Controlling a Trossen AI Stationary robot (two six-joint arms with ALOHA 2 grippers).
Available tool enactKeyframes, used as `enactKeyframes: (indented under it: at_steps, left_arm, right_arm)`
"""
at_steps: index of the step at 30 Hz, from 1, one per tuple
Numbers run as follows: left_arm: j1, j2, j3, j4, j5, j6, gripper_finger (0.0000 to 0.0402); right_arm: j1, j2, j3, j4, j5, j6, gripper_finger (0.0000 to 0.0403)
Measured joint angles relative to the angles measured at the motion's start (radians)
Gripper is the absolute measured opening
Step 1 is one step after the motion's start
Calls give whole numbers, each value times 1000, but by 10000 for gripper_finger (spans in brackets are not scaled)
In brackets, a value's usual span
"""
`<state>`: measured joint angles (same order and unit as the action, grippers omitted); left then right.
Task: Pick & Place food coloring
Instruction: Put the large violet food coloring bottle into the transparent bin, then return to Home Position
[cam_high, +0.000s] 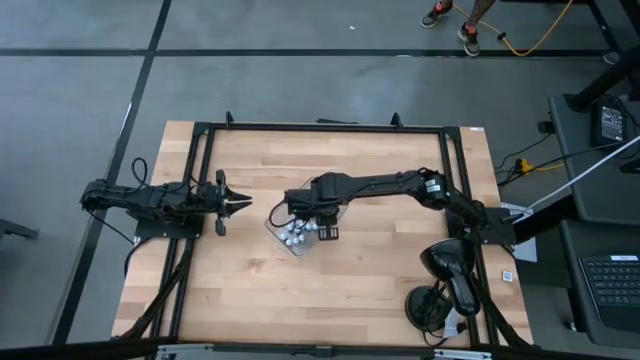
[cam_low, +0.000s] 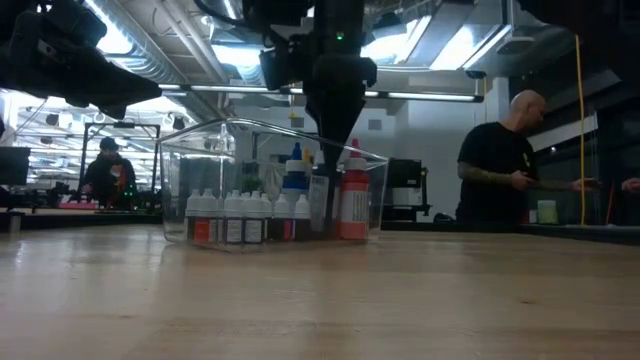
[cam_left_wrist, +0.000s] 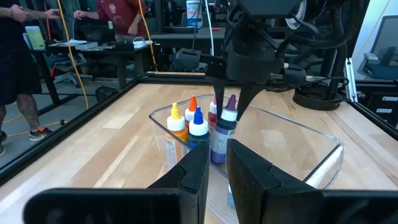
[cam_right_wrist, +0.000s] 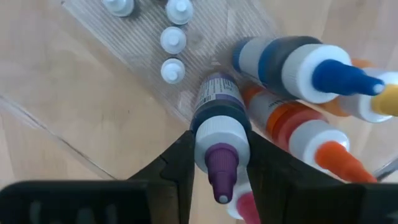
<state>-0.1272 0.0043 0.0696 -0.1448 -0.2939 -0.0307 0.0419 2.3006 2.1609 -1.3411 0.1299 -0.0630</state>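
Big wooden table (cam_high: 350, 270) w/ a black frame round it, seen from above. Two dark arms on it: left arm lies at approx 9 o'clock of the table, right arm reaches in from 3 o'clock toward the centre.

Clear plastic tray (cam_low: 190, 150) sits near the table's middle, just to the 7 o'clock side of centre. The food coloring is inside it: a row of tiny white-capped bottles (cam_low: 240, 215) standing along one side, and taller bottles bunched at the other end, incl. a blue-tipped one (cam_left_wrist: 198, 129), a yellow-tipped one (cam_left_wrist: 175, 118), an orange-tipped one (cam_right_wrist: 311, 140) and a red one (cam_low: 352, 200).

Right gripper (cam_right_wrist: 219, 155) hangs straight above the tray, pointing down into the tall group. Its fingers (cam_right_wrist: 177, 168) are pinching a purple-capped bottle (cam_right_wrist: 219, 134) by the neck, one finger on each side, touching. From the left wrist cam that bottle (cam_left_wrist: 225, 127) stands roughly upright inside the tray, among the others; can't tell if its base is on the tray floor or just off it.

Left gripper (cam_high: 238, 203) waits at 9 o'clock of the tray, apart from it, tips aimed at it, fingers (cam_left_wrist: 189, 177) nearly shut, nothing between them.

Beyond the table: a person in a black shirt (cam_low: 495, 165) stands at approx 3 o'clock in the low cam, another w/ a cap (cam_low: 108, 172) at 9 o'clock.
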Motion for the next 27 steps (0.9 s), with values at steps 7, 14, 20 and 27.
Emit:
enactKeyframes:
  at_steps: [7, 14, 20, 27]
  left_arm:
    - [0, 0, 0, 0, 0, 0, 57]
    - [0, 0, 0, 0, 0, 0, 52]
    - [0, 0, 0, 0, 0, 0, 56]
    - [0, 0, 0, 0, 0, 0, 52]
  right_arm:
    - [-9, 0, 4, -8, 11, 32, 216]
    - [-10, 0, 58, -52, 9, 94, 268]
    - [-10, 0, 150, -104, 9, 144, 272]
    - [-10, -24, 196, -125, 10, 246, 272]
